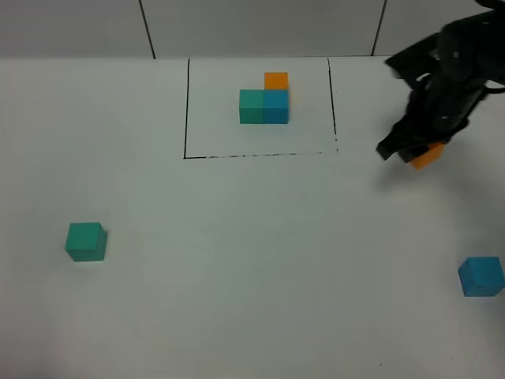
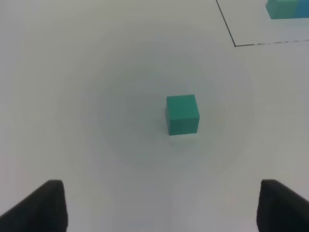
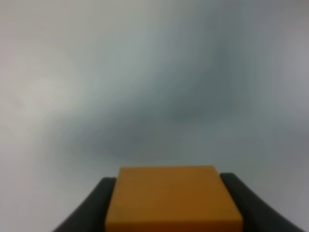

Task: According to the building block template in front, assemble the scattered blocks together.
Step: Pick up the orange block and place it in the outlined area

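The template (image 1: 265, 99) is a teal, blue and orange cube cluster inside a black drawn rectangle at the table's far middle; a corner of it shows in the left wrist view (image 2: 287, 8). My right gripper (image 1: 416, 151) is shut on the loose orange cube (image 1: 428, 154), held right of the frame; the cube fills the low part of the right wrist view (image 3: 173, 198). The loose teal cube (image 1: 85, 241) lies at the left, and in the left wrist view (image 2: 182, 114) it sits ahead of my open left gripper (image 2: 159, 205). The loose blue cube (image 1: 480, 275) lies at the right edge.
The white table (image 1: 252, 268) carries the black frame line (image 1: 260, 155). A wall with dark seams (image 1: 147, 28) runs along the far edge.
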Motion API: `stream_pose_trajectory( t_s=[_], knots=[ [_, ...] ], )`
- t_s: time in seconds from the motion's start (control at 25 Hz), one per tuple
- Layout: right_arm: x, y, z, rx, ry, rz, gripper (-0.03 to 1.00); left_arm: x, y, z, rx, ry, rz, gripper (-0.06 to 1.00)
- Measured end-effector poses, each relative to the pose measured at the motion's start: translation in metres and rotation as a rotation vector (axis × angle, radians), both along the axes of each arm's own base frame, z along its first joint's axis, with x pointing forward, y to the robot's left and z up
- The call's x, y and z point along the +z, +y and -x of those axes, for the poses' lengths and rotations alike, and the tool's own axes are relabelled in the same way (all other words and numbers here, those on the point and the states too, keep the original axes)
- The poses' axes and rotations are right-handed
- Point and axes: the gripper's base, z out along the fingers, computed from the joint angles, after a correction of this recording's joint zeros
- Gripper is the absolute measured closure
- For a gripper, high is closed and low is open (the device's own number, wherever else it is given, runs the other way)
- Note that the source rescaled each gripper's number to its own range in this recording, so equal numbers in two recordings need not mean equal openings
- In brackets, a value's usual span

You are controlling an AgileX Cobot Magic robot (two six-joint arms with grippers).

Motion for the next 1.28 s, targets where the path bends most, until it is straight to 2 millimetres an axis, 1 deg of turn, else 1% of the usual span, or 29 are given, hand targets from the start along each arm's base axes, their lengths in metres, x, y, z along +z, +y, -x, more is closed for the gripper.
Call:
stream_pose_trajectory(
  t_s=[0.04,0.16,0.2,0.28,0.44,0.68,0.84,1.0,1.16,1.28],
  knots=[
    [0.004,0.022,0.006,0.11,0.007,0.017,0.94,0.0,0.0,0.0,0.0,0.0,0.0,0.18],
    [0.016,0.073,0.021,0.411,0.004,0.054,0.94,0.0,0.0,0.0,0.0,0.0,0.0,0.18],
    [0.018,0.083,0.025,0.491,0.008,0.072,0.94,0.0,0.0,0.0,0.0,0.0,0.0,0.18],
    [0.019,0.099,0.03,0.643,0.025,0.102,0.94,0.0,0.0,0.0,0.0,0.0,0.0,0.18],
    [0.004,0.123,0.034,0.813,0.075,0.08,0.94,0.0,0.0,0.0,0.0,0.0,0.0,0.18],
    [-0.015,0.141,0.024,0.906,0.119,0.024,0.94,0.0,0.0,0.0,0.0,0.0,0.0,0.18],
    [-0.02,0.15,0.015,0.914,0.111,0.0,0.94,0.0,0.0,0.0,0.0,0.0,0.0,0.18],
    [-0.027,0.154,0.009,0.941,0.113,0.001,0.94,0.0,0.0,0.0,0.0,0.0,0.0,0.18],
    [-0.04,0.155,0.009,0.957,0.138,0.005,0.94,0.0,0.0,0.0,0.0,0.0,0.0,0.18],
    [-0.045,0.155,0.009,0.959,0.149,0.007,0.94,0.0,0.0,0.0,0.0,0.0,0.0,0.18]
  ],
)
